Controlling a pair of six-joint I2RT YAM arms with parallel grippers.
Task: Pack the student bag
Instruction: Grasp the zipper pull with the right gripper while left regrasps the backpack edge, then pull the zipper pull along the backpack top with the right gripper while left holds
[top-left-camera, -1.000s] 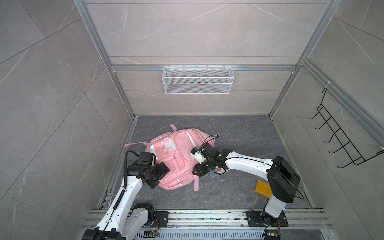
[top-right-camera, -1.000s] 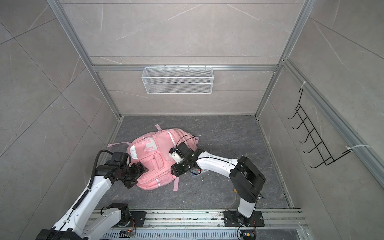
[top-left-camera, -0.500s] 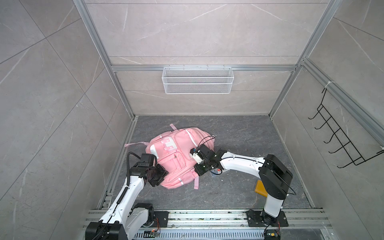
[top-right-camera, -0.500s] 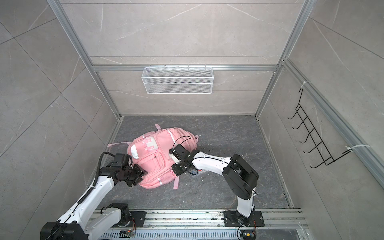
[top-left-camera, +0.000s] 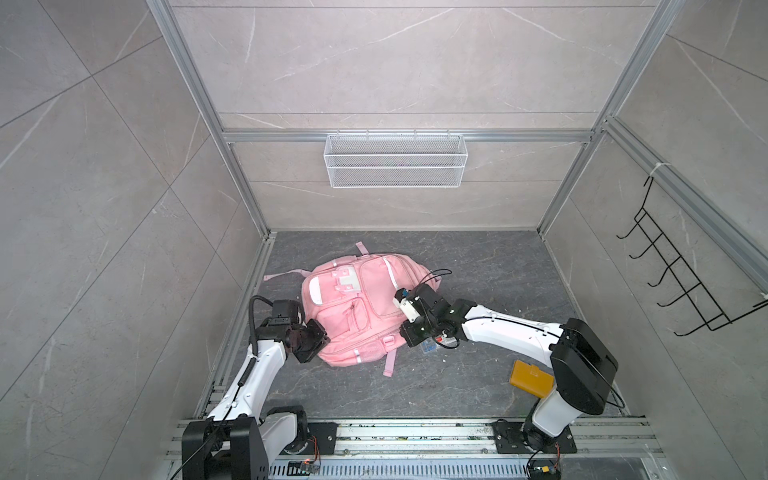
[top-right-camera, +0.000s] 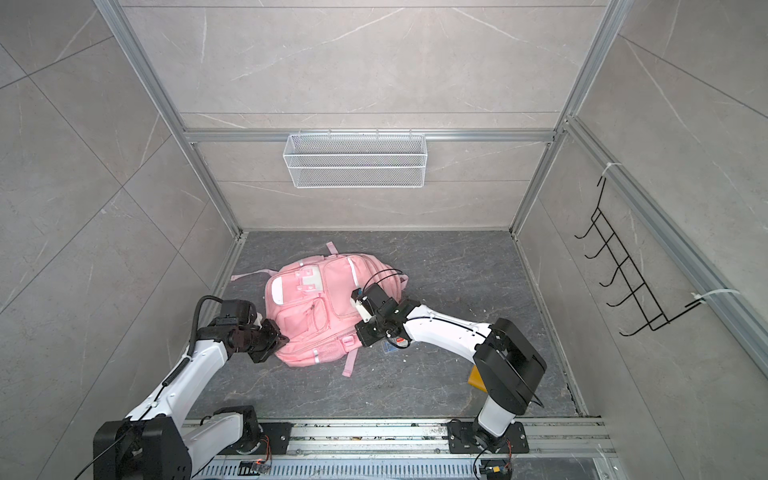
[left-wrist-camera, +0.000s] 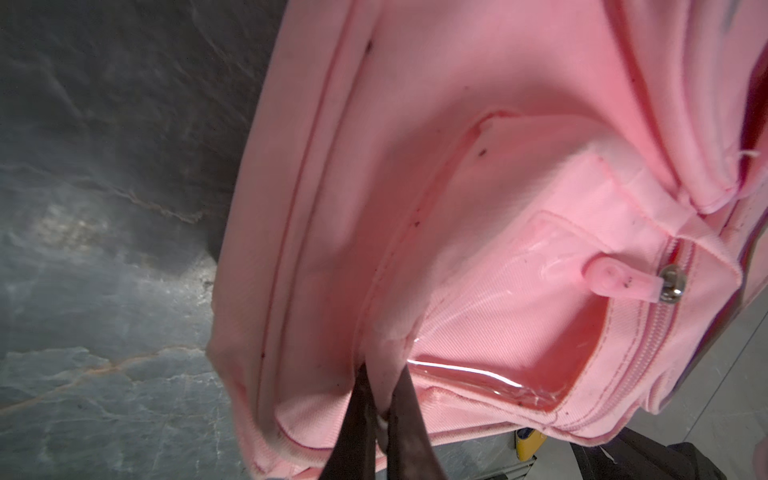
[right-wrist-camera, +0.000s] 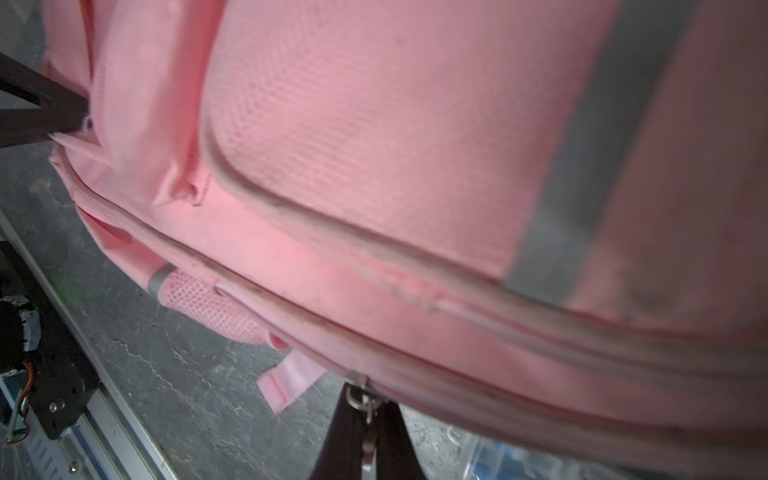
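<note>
Lying on the floor (top-left-camera: 478, 374), the student bag (top-left-camera: 357, 307) is pinched at its edge by the left jaws, its zip pull (right-wrist-camera: 365, 409) by the right jaws. The pull is best drawn along the track, fabric held taut.

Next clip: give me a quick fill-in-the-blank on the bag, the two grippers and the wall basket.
The backpack is ___ in colour.
The right gripper is shut on the backpack's ___ pull.
The left gripper is ___ on the backpack's fabric.
The wire basket is ___ in colour.
Missing words: pink; zip; shut; white.
</note>
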